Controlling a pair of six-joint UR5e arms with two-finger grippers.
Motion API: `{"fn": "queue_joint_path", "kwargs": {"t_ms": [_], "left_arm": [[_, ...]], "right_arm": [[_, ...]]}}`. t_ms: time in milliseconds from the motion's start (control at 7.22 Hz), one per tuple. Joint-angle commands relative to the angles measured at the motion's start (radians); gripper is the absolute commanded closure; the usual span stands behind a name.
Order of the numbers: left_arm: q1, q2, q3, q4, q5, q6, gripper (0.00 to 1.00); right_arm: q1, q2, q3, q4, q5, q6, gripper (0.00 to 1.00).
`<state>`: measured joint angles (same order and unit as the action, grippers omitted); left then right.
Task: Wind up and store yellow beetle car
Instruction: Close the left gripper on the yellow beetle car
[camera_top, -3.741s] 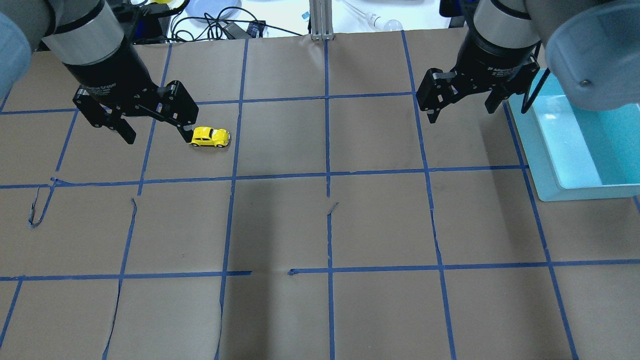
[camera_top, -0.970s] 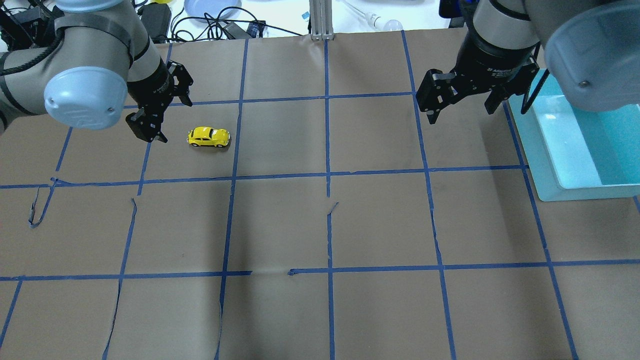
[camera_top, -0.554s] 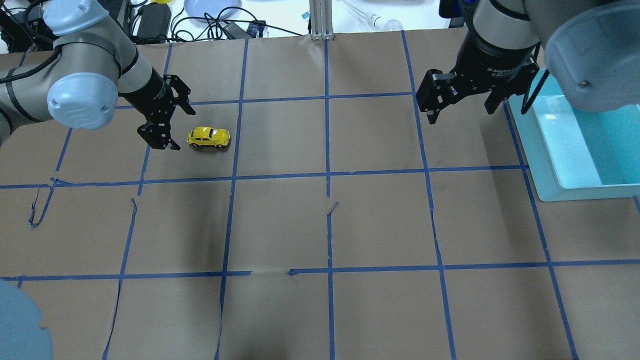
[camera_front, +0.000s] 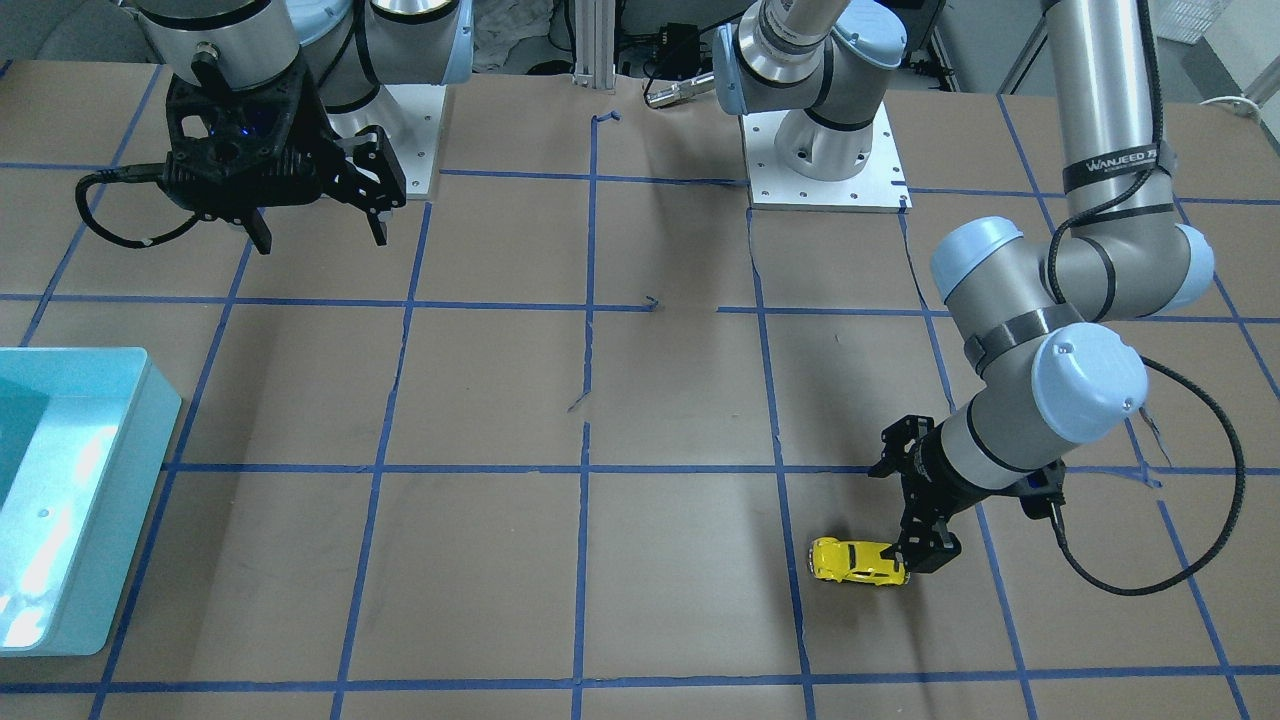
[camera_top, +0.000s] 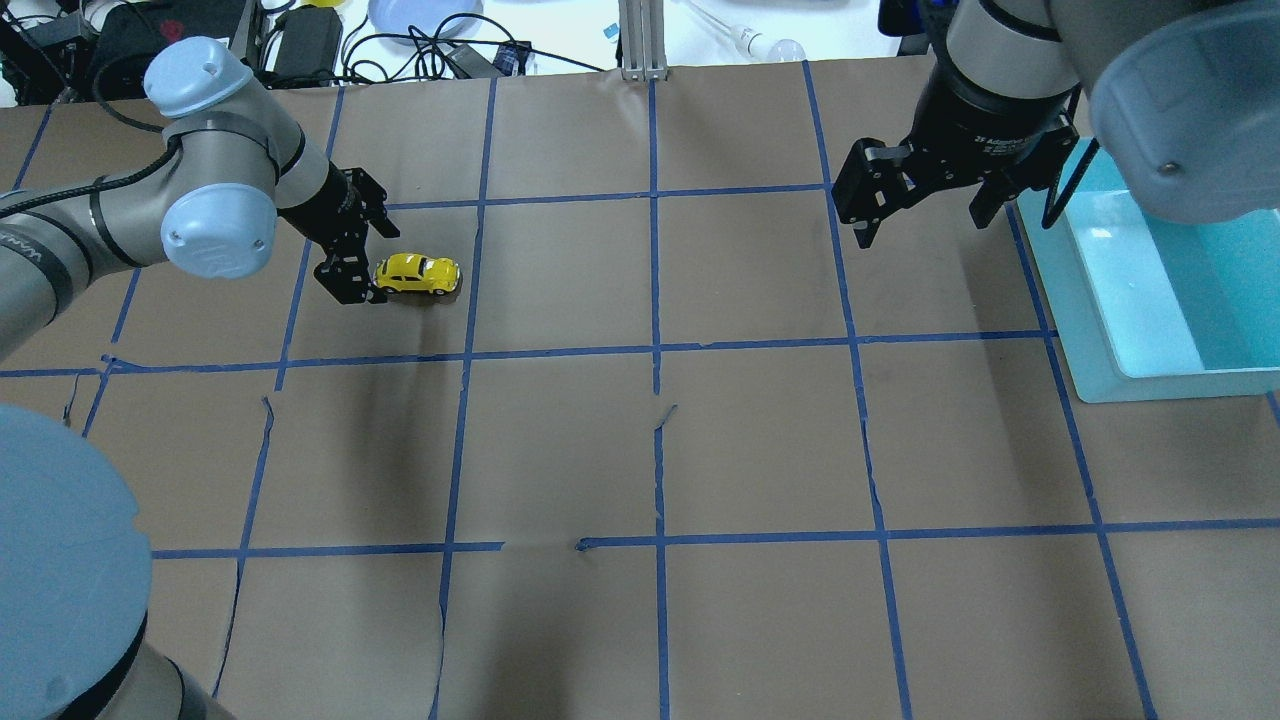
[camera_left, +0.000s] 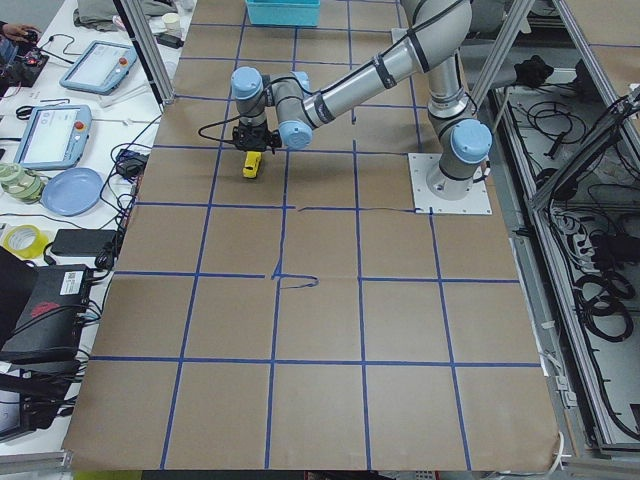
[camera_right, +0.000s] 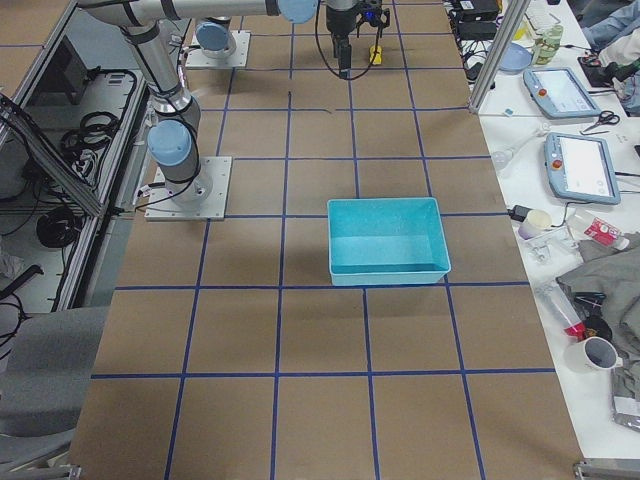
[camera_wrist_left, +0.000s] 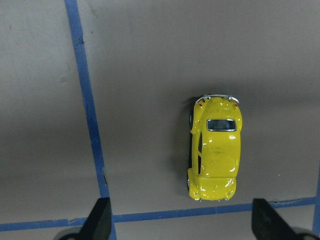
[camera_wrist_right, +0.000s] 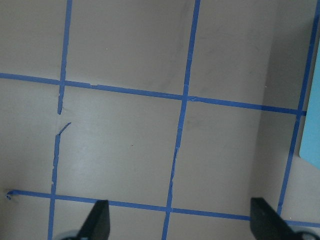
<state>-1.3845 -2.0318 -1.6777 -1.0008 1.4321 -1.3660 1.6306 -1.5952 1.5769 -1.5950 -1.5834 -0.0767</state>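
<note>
"WANJEED" reads on the left arm's band (camera_front: 1110, 162). The yellow beetle car (camera_top: 418, 274) sits unmoved on the taped counter (camera_top: 760, 440), left of centre, nothing blocking it. The left gripper (camera_wrist_left: 182, 227) is wide open, empty, now closer, at the car's end. The right gripper (camera_top: 925, 224) is open, empty, unmoved, near the teal bin (camera_top: 1090, 350).

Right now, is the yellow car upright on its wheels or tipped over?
Upright: the yellow beetle car shows its roof and windows to the overhead camera.
</note>
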Motion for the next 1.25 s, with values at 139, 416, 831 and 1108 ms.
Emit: {"fn": "queue_joint_path", "kwargs": {"t_ms": [139,416,831,1108], "left_arm": [[-0.002,-0.077,0.003,0.108,0.001,-0.05,0.02],[-0.004,-0.085,0.004,0.11,-0.002,-0.073,0.13],[-0.004,-0.09,0.004,0.11,-0.001,-0.071,0.33],[-0.004,-0.096,0.012,0.111,-0.007,-0.07,1.0]], "right_arm": [[0.0,0.0,0.002,0.001,0.0,0.0,0.0],[0.0,0.0,0.002,0.001,0.0,0.0,0.0],[0.002,0.0,0.003,0.001,-0.001,0.0,0.0],[0.002,0.0,0.003,0.001,-0.001,0.0,0.0]]}}
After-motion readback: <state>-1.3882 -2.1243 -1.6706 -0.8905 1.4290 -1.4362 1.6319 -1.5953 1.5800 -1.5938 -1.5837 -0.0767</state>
